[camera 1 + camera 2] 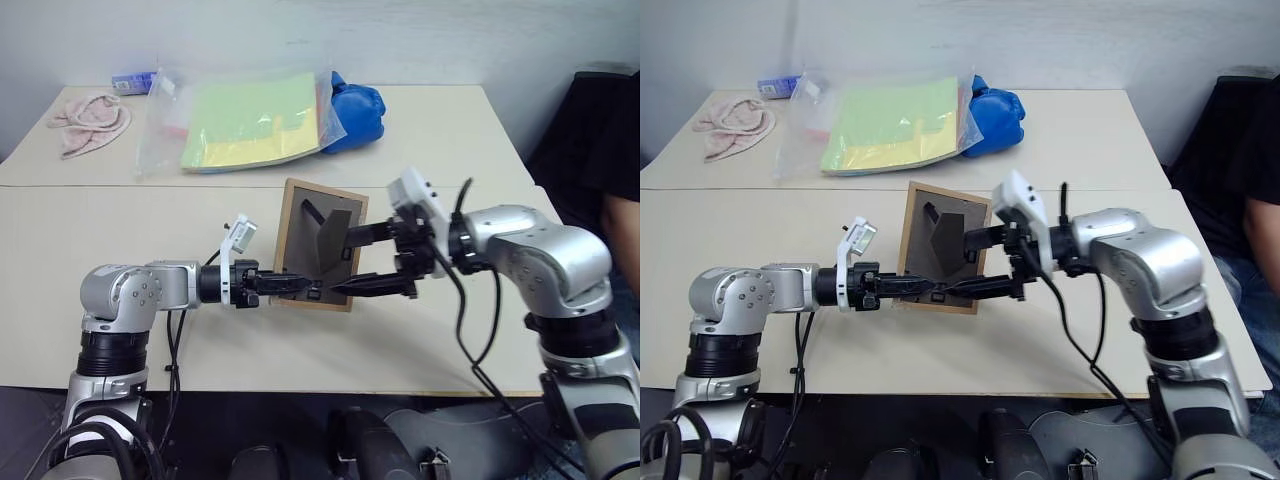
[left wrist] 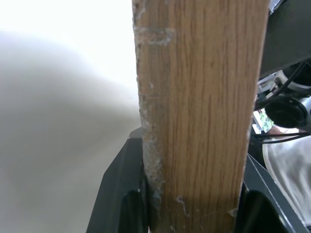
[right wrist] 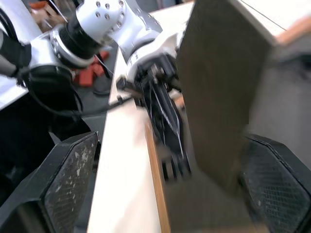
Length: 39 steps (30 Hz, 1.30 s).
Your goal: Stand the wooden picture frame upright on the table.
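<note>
Cream desk (image 1: 420,340) stretched beneath both arms. At left, the left hand (image 1: 300,286) pinched the left edge of the wooden picture frame (image 1: 320,244), which stood near upright at centre, backboard and fold-out stand facing the robot. At right, the right hand (image 1: 365,260) spread wide around the stand, apparently not touching.

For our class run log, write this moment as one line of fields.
left gripper: shut on wooden picture frame | right gripper: open beside stand | frame: back facing camera, over table
</note>
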Available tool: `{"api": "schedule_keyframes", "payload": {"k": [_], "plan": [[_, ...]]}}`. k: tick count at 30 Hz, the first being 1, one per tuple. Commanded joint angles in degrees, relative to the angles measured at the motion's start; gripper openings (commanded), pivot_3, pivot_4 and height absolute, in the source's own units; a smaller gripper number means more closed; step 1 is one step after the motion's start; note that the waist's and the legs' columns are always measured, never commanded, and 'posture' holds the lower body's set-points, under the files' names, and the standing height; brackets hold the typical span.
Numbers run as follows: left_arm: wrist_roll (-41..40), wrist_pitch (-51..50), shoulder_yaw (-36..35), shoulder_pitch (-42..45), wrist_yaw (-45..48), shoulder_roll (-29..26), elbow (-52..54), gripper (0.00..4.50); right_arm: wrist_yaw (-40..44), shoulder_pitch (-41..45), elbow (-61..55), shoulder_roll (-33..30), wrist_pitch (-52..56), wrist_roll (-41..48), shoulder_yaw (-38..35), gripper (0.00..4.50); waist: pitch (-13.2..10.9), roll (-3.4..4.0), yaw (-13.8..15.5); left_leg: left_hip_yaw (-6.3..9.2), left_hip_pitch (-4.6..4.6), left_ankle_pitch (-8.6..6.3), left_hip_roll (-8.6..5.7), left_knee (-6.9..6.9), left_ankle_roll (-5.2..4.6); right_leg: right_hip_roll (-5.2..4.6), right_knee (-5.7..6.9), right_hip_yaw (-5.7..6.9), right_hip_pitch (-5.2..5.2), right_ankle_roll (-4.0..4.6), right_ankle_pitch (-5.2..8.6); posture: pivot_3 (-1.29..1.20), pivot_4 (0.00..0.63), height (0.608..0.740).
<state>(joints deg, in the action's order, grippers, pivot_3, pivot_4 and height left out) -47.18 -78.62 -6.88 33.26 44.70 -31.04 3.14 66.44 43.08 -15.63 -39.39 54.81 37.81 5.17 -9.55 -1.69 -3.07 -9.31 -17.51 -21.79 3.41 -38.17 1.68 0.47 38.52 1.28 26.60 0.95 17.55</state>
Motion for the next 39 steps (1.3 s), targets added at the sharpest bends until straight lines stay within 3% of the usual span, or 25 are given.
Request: {"api": "schedule_keyframes", "payload": {"k": [1, 3, 6, 9, 12, 16, 19, 23, 26, 28, 33, 36, 37, 39], "plan": [[-1.4, 0.9, -2.1, 1.6, 0.8, -1.2, -0.2, 1.28, 1.2, -1.1, 0.0, -3.4, -5.7, -1.8, -2.9, 4.50, 0.0, 0.00, -0.2, 0.00, 0.02, 0.00, 0.00, 0.00, 0.00, 0.00, 0.01, 0.00, 0.00, 0.00, 0.00, 0.00, 0.150, 0.740], [-2.3, 0.1, -2.6, 1.9, 0.7, -1.2, -0.4, 1.28, 1.4, -3.5, 2.8, -5.6, -18.9, -10.5, -1.0, 4.50, 0.0, -0.03, -0.2, 0.00, 0.04, 0.00, 0.00, 0.00, 0.01, 0.01, 0.03, 0.00, -0.01, 0.00, 0.00, 0.00, 0.150, 0.740], [-3.7, -1.9, -3.0, 1.9, 0.8, -1.5, 0.3, 1.28, -3.5, -6.1, 12.4, -4.7, -50.3, -26.5, 1.7, 4.50, 0.0, -0.06, -0.2, 0.01, 0.03, 0.00, -0.01, 0.01, 0.01, 0.03, 0.00, 0.00, -0.04, -0.01, 0.00, 0.00, 0.150, 0.740], [-5.8, -4.7, -4.0, 2.2, 0.6, -1.4, 1.4, 1.28, -21.0, -4.1, 28.3, -2.9, -98.1, -50.2, 5.6, 4.50, -0.1, -0.10, -0.5, -0.03, 0.03, 0.00, -0.03, 0.03, 0.01, 0.03, -0.04, -0.03, -0.02, -0.03, -0.02, 0.00, 0.150, 0.740], [-7.2, -7.0, -5.1, 3.3, -0.1, -1.1, 1.0, 1.28, -38.6, 0.8, 38.8, -0.5, -118.7, -67.4, 6.3, 4.50, -0.2, -0.11, -0.8, -0.07, 0.05, 0.03, -0.03, 0.08, 0.04, 0.04, -0.02, -0.06, 0.01, -0.04, -0.01, 0.00, 0.150, 0.740], [-8.1, -9.1, -5.1, 4.4, -0.5, -1.3, 1.5, 1.28, -60.6, 6.4, 44.9, 3.7, -125.8, -85.0, 6.8, 4.50, -0.3, -0.12, -1.8, -0.08, 0.09, 0.09, -0.03, 0.05, 0.12, 0.04, 0.12, -0.09, 0.02, -0.02, -0.01, 0.00, 0.150, 0.740], [-8.5, -10.3, -5.4, 5.4, -0.7, -1.4, 0.7, 1.28, -74.9, 9.6, 47.4, 5.4, -123.2, -94.8, 9.2, 3.95, -0.3, -0.12, -1.9, -0.08, 0.11, 0.11, -0.02, 0.05, 0.15, 0.04, 0.17, -0.10, 0.02, 0.01, 0.01, 0.00, 0.150, 0.740], [-8.7, -10.3, -5.6, 5.1, -0.8, -2.1, 1.1, 1.28, -85.0, 13.1, 52.5, 5.3, -120.1, -101.2, 14.0, 2.60, -0.3, -0.12, -1.9, -0.18, 0.19, 0.11, -0.02, 0.05, 0.16, 0.04, 0.26, -0.18, 0.02, 0.04, 0.02, 0.00, 0.150, 0.740], [-8.6, -10.2, -6.3, 4.2, -1.4, -3.0, 1.3, 1.28, -90.6, 14.4, 53.4, 4.2, -120.7, -103.2, 16.8, 2.03, -0.3, -0.12, -1.9, -0.18, 0.18, 0.12, -0.02, 0.08, 0.16, 0.05, 0.27, -0.17, 0.05, 0.09, 0.05, 0.00, 0.150, 0.740], [-7.9, -9.1, -7.0, 3.0, -2.0, -4.3, 1.9, 2.03, -93.7, 15.1, 53.3, 3.7, -120.8, -104.2, 18.1, 1.87, -0.3, -0.12, -1.9, -0.18, 0.18, 0.12, -0.02, 0.08, 0.16, 0.05, 0.27, -0.17, 0.05, 0.09, 0.06, 0.00, 0.150, 0.740], [-7.5, -5.3, -20.4, -2.2, -1.4, -16.5, 4.4, 3.29, -94.8, 18.1, 55.7, 3.1, -123.6, -102.1, 20.2, 1.26, -0.4, -0.31, -3.5, -0.18, 0.25, 0.17, -0.01, 0.15, 0.28, 0.09, 0.38, -0.22, 0.13, 0.16, 0.09, 0.00, 0.150, 0.740], [-12.7, -4.9, -32.9, -6.2, 2.1, -22.4, 7.1, 4.18, -93.4, 19.5, 58.9, 3.2, -126.5, -99.7, 21.4, 1.26, -0.4, -0.35, -3.7, -0.15, 0.23, 0.20, -0.02, 0.18, 0.33, 0.09, 0.50, -0.24, 0.26, 0.31, 0.18, 0.00, 0.150, 0.740], [-15.7, -5.1, -37.5, -9.1, 4.5, -23.7, 10.5, 4.48, -89.4, 20.1, 63.0, 4.4, -129.1, -94.7, 21.8, 1.26, -0.4, -0.36, -3.7, -0.15, 0.23, 0.20, -0.02, 0.18, 0.33, 0.09, 0.53, -0.23, 0.27, 0.34, 0.19, 0.00, 0.150, 0.740], [-20.3, -5.0, -42.3, -13.8, 6.6, -24.2, 16.9, 4.50, -79.1, 20.9, 72.1, 7.7, -133.3, -82.7, 22.9, 1.26, -0.5, -0.44, -3.9, -0.16, 0.24, 0.20, -0.02, 0.17, 0.33, 0.09, 0.51, -0.23, 0.25, 0.35, 0.20, 0.00, 0.150, 0.740]]}}
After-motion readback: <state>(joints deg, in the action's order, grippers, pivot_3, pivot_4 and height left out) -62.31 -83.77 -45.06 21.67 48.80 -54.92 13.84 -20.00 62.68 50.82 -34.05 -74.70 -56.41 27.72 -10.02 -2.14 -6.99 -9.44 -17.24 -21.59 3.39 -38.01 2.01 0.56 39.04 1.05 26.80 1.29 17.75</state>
